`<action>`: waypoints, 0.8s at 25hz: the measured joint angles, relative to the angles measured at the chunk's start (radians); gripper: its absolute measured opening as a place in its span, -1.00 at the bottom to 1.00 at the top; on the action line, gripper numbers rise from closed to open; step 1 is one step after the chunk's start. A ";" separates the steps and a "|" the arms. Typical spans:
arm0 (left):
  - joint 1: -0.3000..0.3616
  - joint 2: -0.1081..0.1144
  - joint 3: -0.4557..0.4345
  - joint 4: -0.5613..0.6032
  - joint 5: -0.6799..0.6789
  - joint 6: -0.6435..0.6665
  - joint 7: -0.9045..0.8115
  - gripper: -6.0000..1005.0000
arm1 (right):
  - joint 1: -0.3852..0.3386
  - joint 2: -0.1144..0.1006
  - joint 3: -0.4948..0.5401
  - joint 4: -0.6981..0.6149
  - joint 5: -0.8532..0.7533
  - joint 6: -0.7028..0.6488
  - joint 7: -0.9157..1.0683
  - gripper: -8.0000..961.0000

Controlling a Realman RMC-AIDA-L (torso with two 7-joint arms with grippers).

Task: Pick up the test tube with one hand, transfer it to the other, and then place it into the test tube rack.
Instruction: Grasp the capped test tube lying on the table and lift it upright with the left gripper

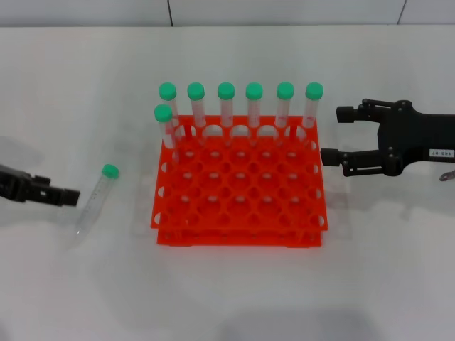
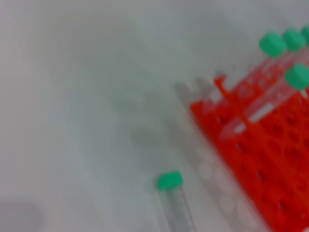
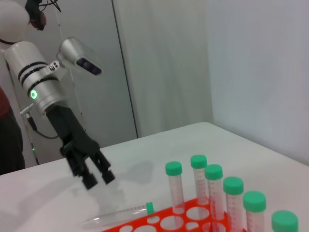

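Test tube flat, left claw beside

My right gripper, beside the right side of the test tube rack, carries a small white label with dark print on its black body; the characters are too small for me to read. Faint graduation marks run along the lying test tube, left of the rack, but no numbers can be made out. I find no other text, brand or sign.
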State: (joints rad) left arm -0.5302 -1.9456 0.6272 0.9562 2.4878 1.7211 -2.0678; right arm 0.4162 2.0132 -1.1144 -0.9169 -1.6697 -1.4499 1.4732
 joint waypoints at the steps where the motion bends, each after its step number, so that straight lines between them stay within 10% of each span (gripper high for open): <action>1: -0.003 0.000 0.020 -0.001 0.009 0.004 -0.009 0.75 | 0.004 0.000 0.000 0.000 0.000 0.000 0.001 0.80; 20: -0.068 -0.009 0.119 -0.045 0.149 0.001 -0.092 0.74 | 0.013 0.001 -0.025 0.000 0.024 -0.001 -0.001 0.80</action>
State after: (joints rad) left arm -0.5979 -1.9550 0.7463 0.9117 2.6367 1.7222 -2.1601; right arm 0.4291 2.0141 -1.1397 -0.9172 -1.6453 -1.4506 1.4718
